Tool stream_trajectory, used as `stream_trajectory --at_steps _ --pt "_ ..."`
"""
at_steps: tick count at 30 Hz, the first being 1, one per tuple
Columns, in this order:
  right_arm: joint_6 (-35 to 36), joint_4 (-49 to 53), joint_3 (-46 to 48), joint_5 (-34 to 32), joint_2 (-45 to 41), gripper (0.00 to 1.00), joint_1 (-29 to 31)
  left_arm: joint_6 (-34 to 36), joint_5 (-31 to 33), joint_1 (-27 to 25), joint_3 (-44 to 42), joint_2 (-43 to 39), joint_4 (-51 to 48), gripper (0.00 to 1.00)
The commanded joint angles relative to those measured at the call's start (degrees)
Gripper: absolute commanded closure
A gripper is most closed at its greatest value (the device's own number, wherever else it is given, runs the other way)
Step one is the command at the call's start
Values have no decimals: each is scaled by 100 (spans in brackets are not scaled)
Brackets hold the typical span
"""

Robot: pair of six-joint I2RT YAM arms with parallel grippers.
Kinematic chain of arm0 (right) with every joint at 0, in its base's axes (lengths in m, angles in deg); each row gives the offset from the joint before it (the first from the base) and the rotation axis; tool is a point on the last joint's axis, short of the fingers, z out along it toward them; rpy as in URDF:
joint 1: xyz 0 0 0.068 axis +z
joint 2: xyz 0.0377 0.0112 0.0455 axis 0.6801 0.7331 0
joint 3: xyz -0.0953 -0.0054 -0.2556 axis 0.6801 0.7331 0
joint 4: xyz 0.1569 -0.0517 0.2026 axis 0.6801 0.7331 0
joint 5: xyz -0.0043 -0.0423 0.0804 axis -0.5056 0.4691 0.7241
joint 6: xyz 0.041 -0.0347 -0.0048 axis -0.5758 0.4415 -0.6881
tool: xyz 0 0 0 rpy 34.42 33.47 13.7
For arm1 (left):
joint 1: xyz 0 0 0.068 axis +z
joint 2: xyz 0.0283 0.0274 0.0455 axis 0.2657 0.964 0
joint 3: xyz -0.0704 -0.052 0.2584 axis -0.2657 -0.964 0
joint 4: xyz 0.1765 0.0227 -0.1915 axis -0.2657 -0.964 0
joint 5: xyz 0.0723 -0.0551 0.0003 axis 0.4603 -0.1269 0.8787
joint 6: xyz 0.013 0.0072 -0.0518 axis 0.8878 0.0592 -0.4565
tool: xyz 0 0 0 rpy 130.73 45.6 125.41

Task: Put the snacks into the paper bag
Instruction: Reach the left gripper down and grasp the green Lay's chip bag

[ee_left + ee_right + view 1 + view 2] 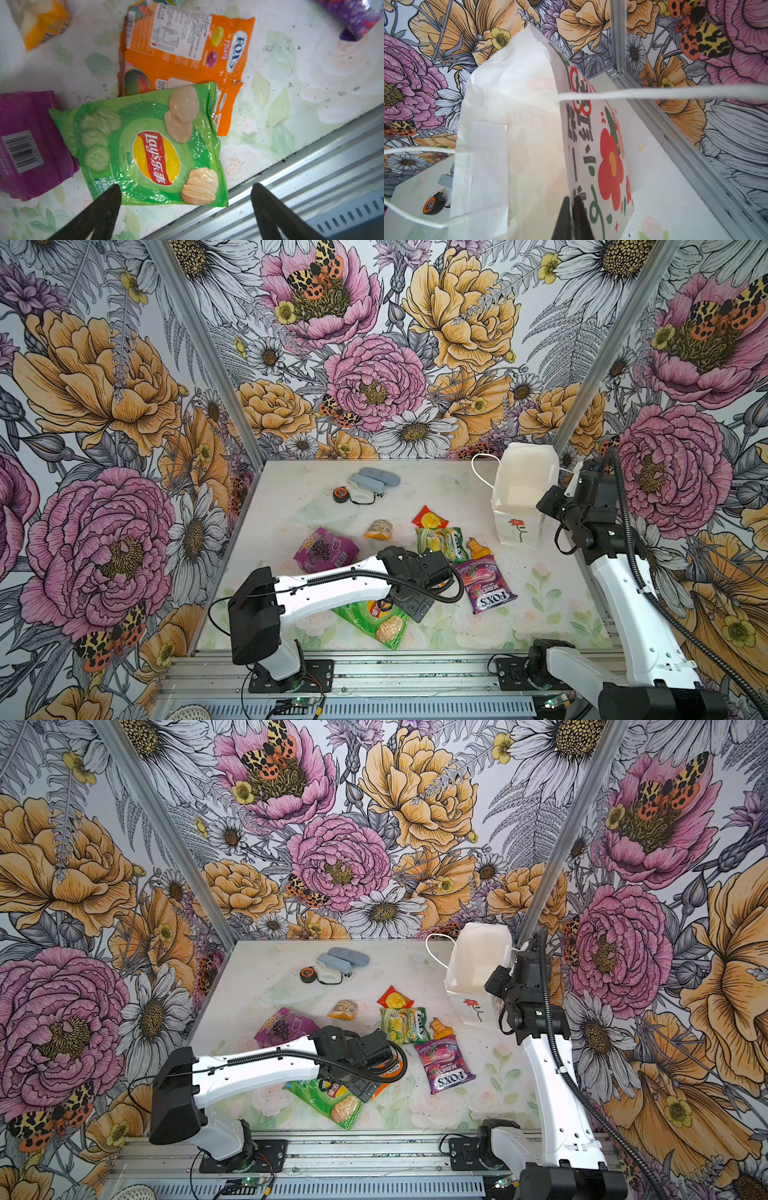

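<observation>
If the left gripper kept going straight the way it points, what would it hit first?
Most likely the green Lay's packet: the open left gripper frames its near edge in the left wrist view, though depth is unclear.

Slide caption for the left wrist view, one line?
Open left gripper poised over green Lay's bag, which overlaps orange Fox's packet.

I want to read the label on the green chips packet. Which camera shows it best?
The left wrist view: the green Lay's packet lies close and almost wholly unobstructed, its logo readable. In both top views it is small and the left arm covers part of it. The right wrist view does not show it.
</observation>
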Motion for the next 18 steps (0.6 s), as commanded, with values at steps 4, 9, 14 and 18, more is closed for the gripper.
stream_trajectory --at_steps 4,9,14,18 --pt "37 -266 51 29 -89 100 -7 -636 -159 -249 106 465 -211 2" --pt "-28 -284 128 111 -120 100 -25 -837 -120 -380 253 970 -298 5" --pt "-42 -293 192 57 -311 100 -32 -848 304 -446 217 1476 -429 6" --pt "-18 -336 292 -103 -479 100 -36 -901 452 -402 212 1698 -463 13"
